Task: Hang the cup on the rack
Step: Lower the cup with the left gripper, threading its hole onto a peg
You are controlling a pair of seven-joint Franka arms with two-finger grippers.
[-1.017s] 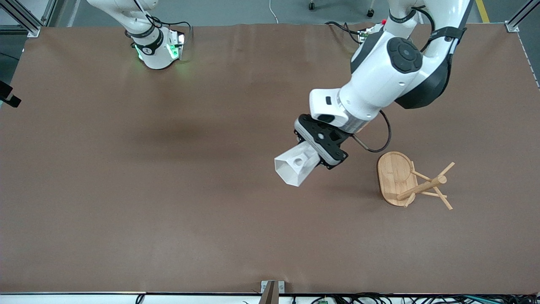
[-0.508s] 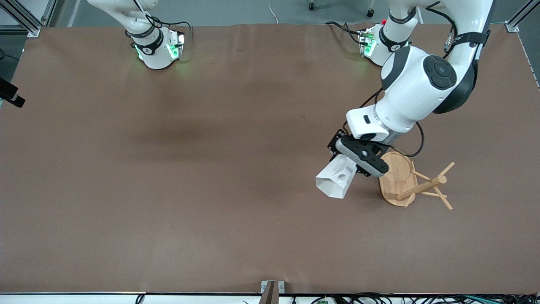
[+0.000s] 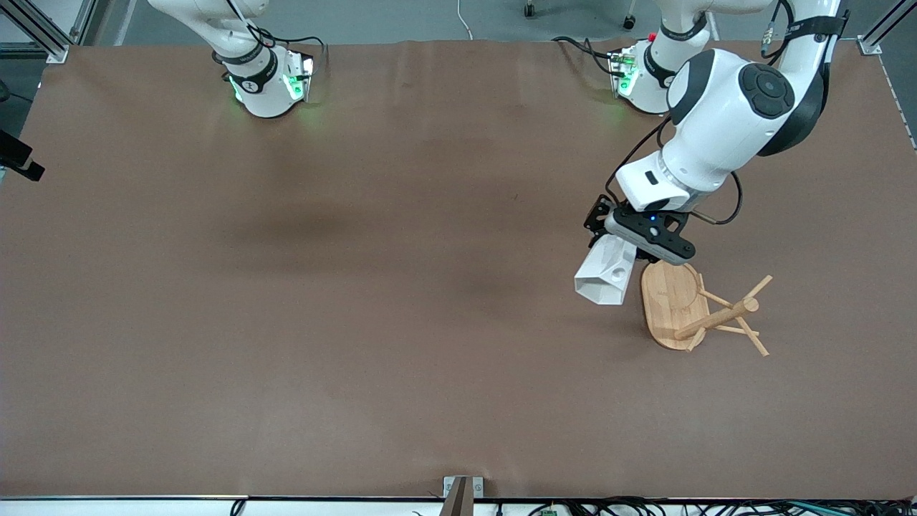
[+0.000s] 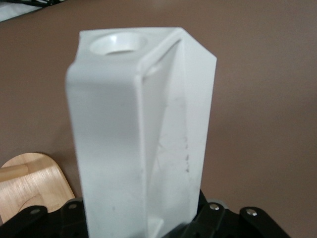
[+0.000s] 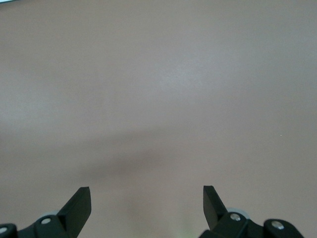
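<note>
My left gripper (image 3: 622, 251) clamps the small white faceted cup (image 3: 605, 276) in the air beside the light bamboo rack's (image 3: 698, 309) oval base. My right gripper (image 5: 147, 201) waits, fingers spread and empty, above the brown bench (image 3: 286, 322).

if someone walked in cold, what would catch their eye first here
Most striking is the white faceted cup, held in the air by the left gripper just beside the oval base of the bamboo rack at the left arm's end of the table. The rack's post and slanted pegs carry nothing yet. The right gripper waits open above bare brown tabletop.
</note>
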